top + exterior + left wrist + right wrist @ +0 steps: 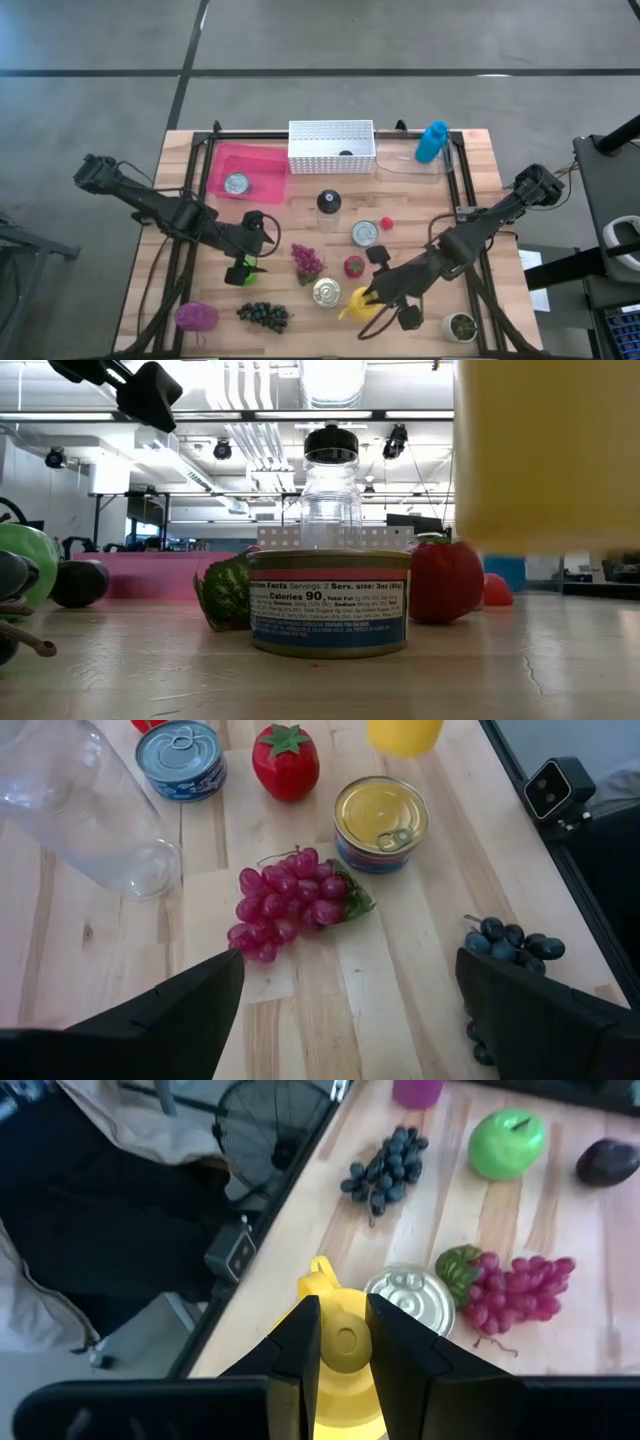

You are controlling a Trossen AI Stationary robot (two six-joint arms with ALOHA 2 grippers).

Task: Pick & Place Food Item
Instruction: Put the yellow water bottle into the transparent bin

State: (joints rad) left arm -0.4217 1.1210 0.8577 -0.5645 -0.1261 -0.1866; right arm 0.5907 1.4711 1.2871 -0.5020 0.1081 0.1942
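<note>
My right gripper (pixel 345 1315) is shut on a yellow bottle (pixel 352 303) above the table's near edge, beside a gold-topped can (pixel 326 291). The low view shows the bottle (pixel 545 450) close up, its underside above the table top. My left gripper (pixel 340 1010) hangs open over the table's left middle (pixel 258 236), with nothing between its fingers. A bunch of red grapes (pixel 290 900) lies on the wood ahead of it. A strawberry (pixel 354 266), a green apple (pixel 240 270) and dark grapes (pixel 264 315) rest on the table. My right gripper pinches the yellow bottle between its two fingers, one on each side of its small spout end. The bottle's wide body sticks out past the fingertips. The fingers slant down from the table's far right. The bottle is lifted clear of the table.
A pink bin (pixel 262 158) holding a can, a white basket (pixel 331 146) and a clear tray with a blue bottle (pixel 432 141) line the far edge. A glass jar (pixel 328 204), a second can (pixel 365 233), a purple item (pixel 197 316) and a small plant pot (pixel 461 326) also stand about.
</note>
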